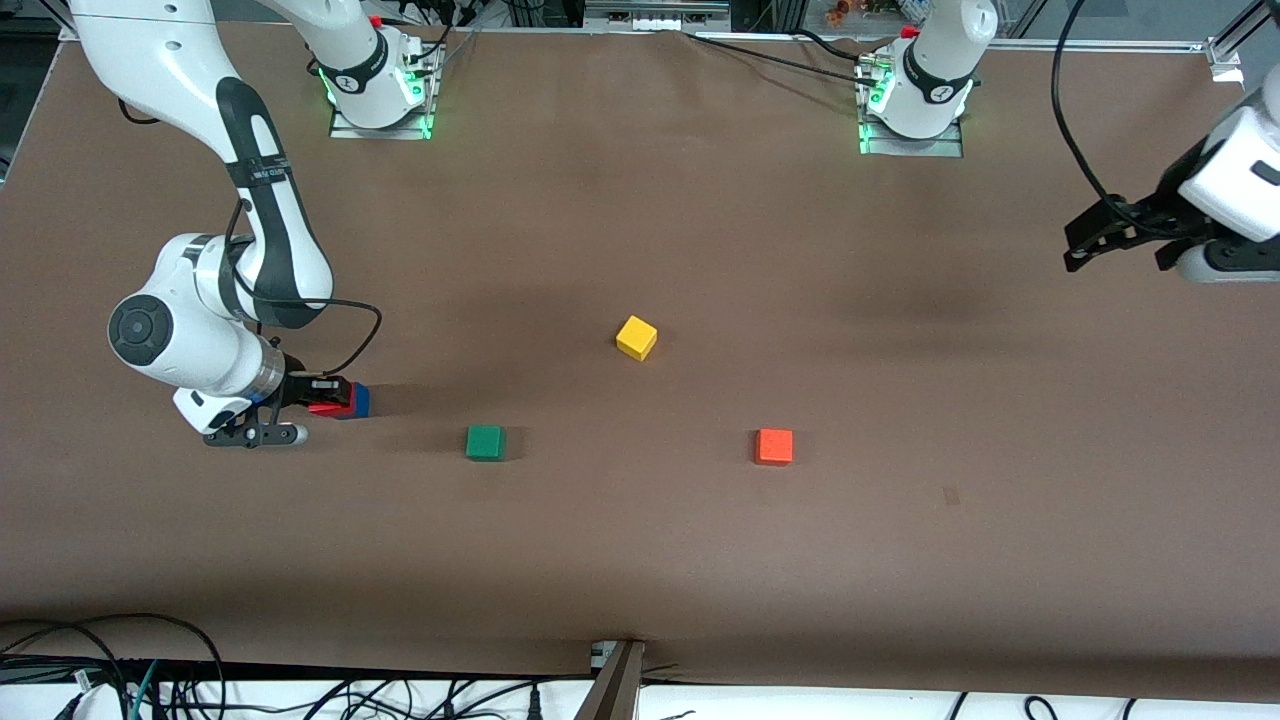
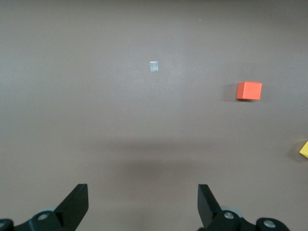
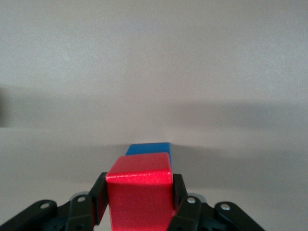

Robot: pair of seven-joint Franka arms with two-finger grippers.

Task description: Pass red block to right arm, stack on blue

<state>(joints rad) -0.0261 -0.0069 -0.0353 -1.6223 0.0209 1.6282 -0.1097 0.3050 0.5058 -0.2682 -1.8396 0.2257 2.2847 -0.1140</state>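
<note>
A: Start with the big things. What is on the table (image 1: 640,560)?

B: Brown cloth over all of it, with both arms' bases along its top edge in the front view. The right arm (image 1: 250,200) bends down low at its own end of the table. The left arm (image 1: 1235,190) waits up in the air at its end.

A: And the right gripper (image 1: 325,400)?

B: Its jaws are closed on the red block (image 1: 330,402), one finger (image 3: 98,197) pressed to each side. In the right wrist view the block (image 3: 139,190) fills the gap between them.

A: Where is the blue block (image 1: 358,400)?

B: On the table, right against the red one. In the right wrist view it (image 3: 149,148) peeks out past the red block's top edge. Whether red rests on it or sits just above, I cannot tell.

A: The left gripper (image 1: 1125,235)?

B: Jaws wide apart, holding nothing. Its wrist view shows the two fingertips (image 2: 77,199) spread over bare cloth.

A: The loose cubes?

B: Yellow cube (image 1: 636,337) mid-table. Green cube (image 1: 485,442) and orange cube (image 1: 774,446) lie nearer the front camera, the green toward the right arm's end, the orange toward the left arm's. All well apart.
</note>
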